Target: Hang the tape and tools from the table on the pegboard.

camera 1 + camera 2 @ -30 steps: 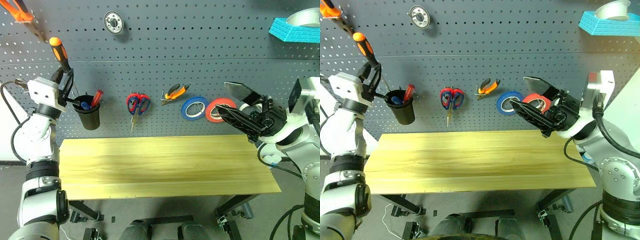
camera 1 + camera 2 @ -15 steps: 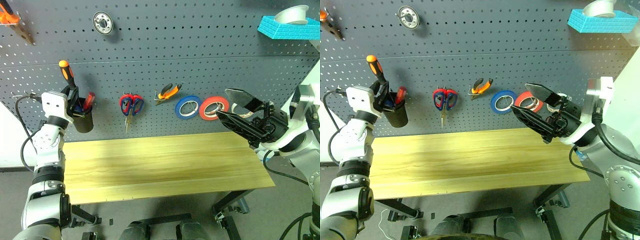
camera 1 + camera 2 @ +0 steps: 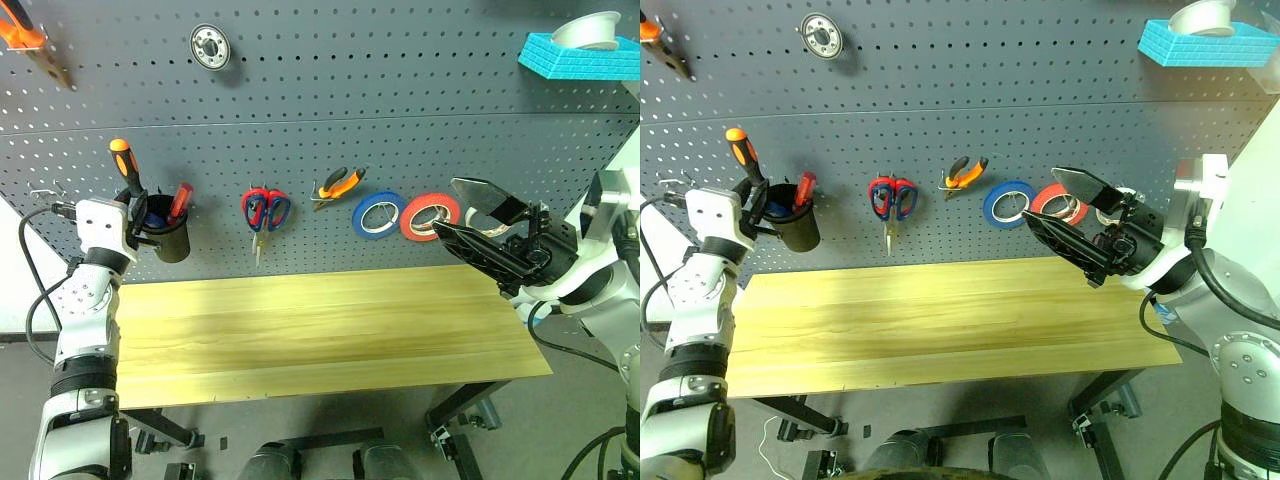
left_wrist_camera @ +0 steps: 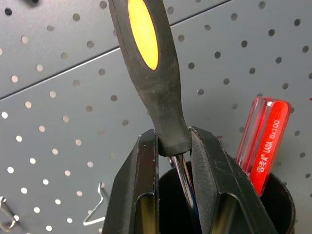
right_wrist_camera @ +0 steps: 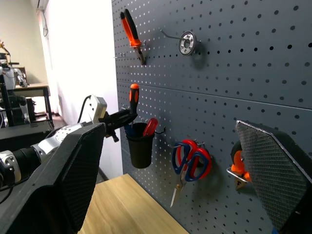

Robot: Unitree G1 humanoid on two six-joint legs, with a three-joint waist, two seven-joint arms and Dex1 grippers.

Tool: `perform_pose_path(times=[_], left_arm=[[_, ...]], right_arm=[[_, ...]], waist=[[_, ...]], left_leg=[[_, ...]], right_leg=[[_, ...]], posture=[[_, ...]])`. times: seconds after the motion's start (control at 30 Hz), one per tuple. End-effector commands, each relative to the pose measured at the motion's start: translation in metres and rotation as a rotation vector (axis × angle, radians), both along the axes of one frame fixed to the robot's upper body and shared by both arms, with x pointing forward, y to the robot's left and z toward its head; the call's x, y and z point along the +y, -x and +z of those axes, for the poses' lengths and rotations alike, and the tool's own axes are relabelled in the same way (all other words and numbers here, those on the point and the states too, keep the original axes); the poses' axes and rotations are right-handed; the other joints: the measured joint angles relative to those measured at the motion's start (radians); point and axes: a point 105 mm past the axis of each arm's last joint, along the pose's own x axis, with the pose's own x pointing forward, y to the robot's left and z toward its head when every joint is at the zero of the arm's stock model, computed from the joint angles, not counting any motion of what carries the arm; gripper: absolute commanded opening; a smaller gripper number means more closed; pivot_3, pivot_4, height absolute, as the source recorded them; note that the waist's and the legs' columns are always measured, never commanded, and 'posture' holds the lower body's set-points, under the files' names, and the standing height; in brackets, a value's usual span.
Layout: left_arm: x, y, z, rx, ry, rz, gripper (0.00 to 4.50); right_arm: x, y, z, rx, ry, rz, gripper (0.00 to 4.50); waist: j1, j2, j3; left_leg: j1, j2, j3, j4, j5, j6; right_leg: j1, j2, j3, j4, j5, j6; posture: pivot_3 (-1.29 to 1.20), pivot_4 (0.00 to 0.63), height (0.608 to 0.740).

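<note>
My left gripper is shut on the lower end of a screwdriver's orange-and-black handle. The screwdriver stands upright, its shaft reaching down into a black cup that hangs on the dark grey pegboard. A red-handled screwdriver stands in the same cup. My right gripper hovers open above the right end of the table, holding nothing. Behind its fingers a whitish tape shows in part on the pegboard, right of the red roll.
Hanging along the pegboard are red-and-blue scissors, orange pliers, a blue tape roll and a red tape roll. Higher up are a round metal bearing, another orange tool and a cyan shelf.
My left gripper has come down with the screwdriver, which now stands more upright with its shaft in the cup. The right gripper has kept still and open. The camera has shifted slightly.
</note>
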Motion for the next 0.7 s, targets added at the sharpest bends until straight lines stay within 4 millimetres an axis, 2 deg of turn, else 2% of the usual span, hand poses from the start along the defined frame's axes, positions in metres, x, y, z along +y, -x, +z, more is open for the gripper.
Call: perform_pose_path(times=[0.03, 0.33, 0.53, 0.7], left_arm=[[0.011, 0.002, -0.008, 0.036, 0.055, 0.039, 1.44], [0.009, 0.002, -0.007, 0.056, 0.024, 0.024, 4.16], [0.003, 0.002, -0.002, 0.047, 0.015, -0.014, 4.16], [-0.007, 0.012, 0.015, 0.026, -0.014, -0.093, 4.16]], right_arm=[[0.002, 0.006, 0.010, -0.057, -0.007, 0.011, 4.50], [0.001, 0.004, 0.009, -0.056, -0.004, -0.001, 4.50], [0.001, 0.003, 0.008, -0.060, -0.001, -0.001, 4.50], [0.001, 0.001, 0.009, -0.075, 0.006, 0.005, 4.50]], waist=[[0.000, 0.001, 0.000], [0.007, 0.004, 0.001], [0.023, 0.005, 0.001], [0.023, 0.005, 0.001]], left_leg=[[0.000, 0.000, 0.000, 0.000, 0.000, 0.000], [0.001, 0.000, 0.000, 0.000, 0.000, 0.000], [0.001, 0.000, 0.000, 0.000, 0.000, 0.000], [0.000, 0.000, 0.000, -0.001, 0.000, 0.000]], right_leg=[[0.000, 0.000, 0.000, 0.000, 0.000, 0.000], [0.001, 0.000, 0.000, 0.000, 0.000, 0.000], [0.000, 0.000, 0.000, 0.000, 0.000, 0.000], [0.000, 0.000, 0.000, -0.001, 0.000, -0.001]], posture=[[-0.12, 0.069, 0.717], [-0.12, 0.068, 0.717], [-0.11, 0.058, 0.717], [-0.10, 0.040, 0.717]])
